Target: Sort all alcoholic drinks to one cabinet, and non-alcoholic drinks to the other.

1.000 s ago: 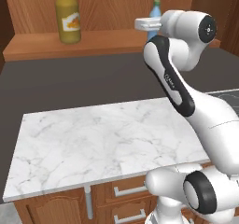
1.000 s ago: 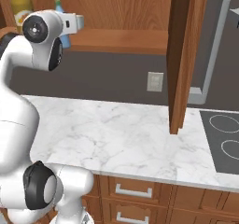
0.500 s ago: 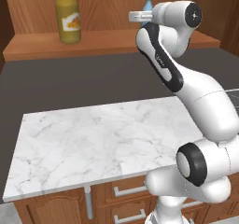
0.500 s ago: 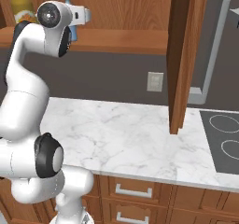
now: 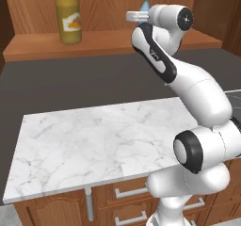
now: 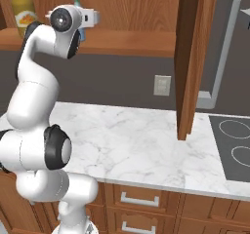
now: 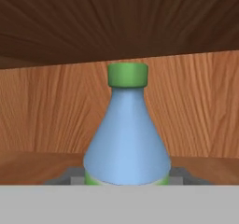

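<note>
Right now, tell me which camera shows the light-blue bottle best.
The hand view: the light-blue bottle stands centred and close, green cap and sloped shoulders plain. In the left base view only its top peeks over the arm; in the right base view only a sliver.

On the cabinet shelf, against its back wall, the orange-yellow bottle stands upright toward the 10 o'clock end of the left base view. The light-blue bottle stands well apart from it at about 12 o'clock, partly behind the robot's hand. In the hand view the light-blue bottle sits dead centre between the gripper fingers, with the cabinet's back wall behind it and the shelf below. Below and in front of the cabinet lies the marble counter, with drawers under its front edge. In the right base view an open cabinet door hangs at 1 o'clock, and the stovetop lies on the counter at 3 o'clock.
</note>
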